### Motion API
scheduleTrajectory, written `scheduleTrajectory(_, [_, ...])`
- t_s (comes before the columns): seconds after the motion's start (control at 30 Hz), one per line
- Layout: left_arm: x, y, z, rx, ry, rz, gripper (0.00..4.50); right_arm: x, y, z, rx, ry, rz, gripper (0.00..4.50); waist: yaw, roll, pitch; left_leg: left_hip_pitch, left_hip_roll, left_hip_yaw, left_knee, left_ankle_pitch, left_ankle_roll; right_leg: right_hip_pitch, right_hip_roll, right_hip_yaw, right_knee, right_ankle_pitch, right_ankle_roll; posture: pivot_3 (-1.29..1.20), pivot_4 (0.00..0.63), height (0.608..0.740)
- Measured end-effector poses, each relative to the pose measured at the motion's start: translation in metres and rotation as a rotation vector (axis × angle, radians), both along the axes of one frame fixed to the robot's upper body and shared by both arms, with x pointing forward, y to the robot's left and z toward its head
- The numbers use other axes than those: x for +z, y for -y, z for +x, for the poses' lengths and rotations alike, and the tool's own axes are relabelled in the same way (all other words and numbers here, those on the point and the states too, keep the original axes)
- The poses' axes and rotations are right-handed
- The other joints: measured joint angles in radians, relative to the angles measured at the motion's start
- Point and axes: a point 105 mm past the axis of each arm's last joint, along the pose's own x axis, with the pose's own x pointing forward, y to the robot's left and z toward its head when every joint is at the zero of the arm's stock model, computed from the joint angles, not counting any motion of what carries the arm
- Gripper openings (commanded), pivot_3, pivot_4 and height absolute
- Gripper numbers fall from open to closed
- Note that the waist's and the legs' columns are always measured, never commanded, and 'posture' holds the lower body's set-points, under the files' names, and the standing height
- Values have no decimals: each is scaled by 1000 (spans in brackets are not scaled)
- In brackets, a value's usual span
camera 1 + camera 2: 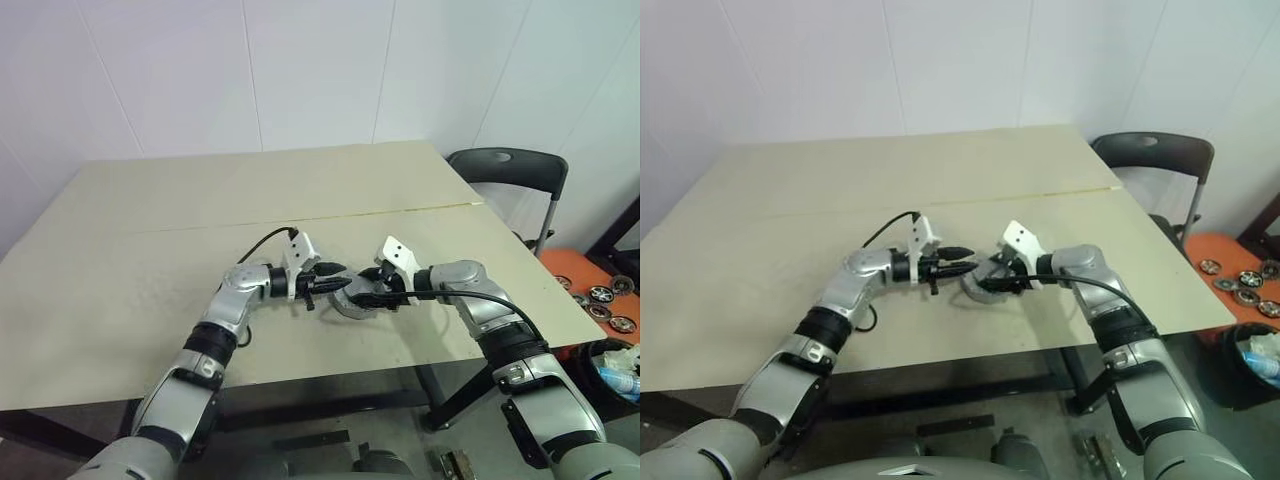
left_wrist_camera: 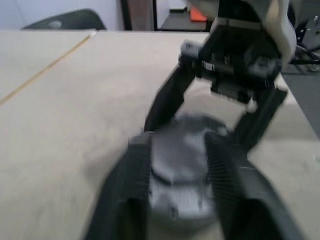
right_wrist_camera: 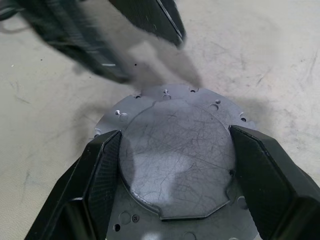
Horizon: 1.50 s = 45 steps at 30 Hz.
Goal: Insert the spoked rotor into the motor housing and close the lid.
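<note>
I have the right gripper [image 3: 172, 170] clamped across a round grey metal part [image 3: 175, 160], one finger on either side, with the part held just above the table [image 1: 150, 260] near its front edge. Its scratched flat back faces up; I cannot tell whether this is the housing or the lid, and no rotor is visible. The left gripper [image 1: 330, 283] sits just beside the part on the side opposite the right gripper, its tips at the rim; I cannot tell whether its jaws are clenched. Beyond the part, the table and a chair [image 1: 510, 170]. Judged step: two-handed handling of this part. Next move needs a secure left grip.
</note>
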Motion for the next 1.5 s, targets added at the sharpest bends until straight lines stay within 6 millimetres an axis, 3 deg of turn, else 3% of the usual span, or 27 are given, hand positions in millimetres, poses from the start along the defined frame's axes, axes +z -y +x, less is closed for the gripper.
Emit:
scheduleTrajectory(0.03, [0, 5, 0, -9, -1, 0, 24, 0, 0, 0, 0, 0, 1, 3045, -1, 0, 0, 0, 0, 0, 0, 0, 0, 0, 0, 0, 0, 0, 0, 0, 0, 740])
scheduleTrajectory(0.37, [-21, 27, -6, -93, 22, 137, 7, 0, -1, -1, -5, 2, 0, 3045, -1, 1, 0, 0, 0, -1, 0, 0, 0, 0, 1, 0, 0, 0, 0, 0, 0, 740])
scheduleTrajectory(0.57, [-23, 24, -5, -114, 71, 219, 7, 0, 0, -1, -11, 0, -5, 3045, 0, 2, -1, 0, 0, -1, 0, 0, 0, 0, 1, -1, 0, 0, 0, 0, 0, 740])
scheduleTrajectory(1.5, [-21, 23, -7, -83, 80, 167, 7, 4, 19, -7, -51, -46, 34, 3045, 33, 2, -1, -4, -3, -3, 0, -1, 2, -2, -3, -2, -2, 0, 1, 0, 0, 740])
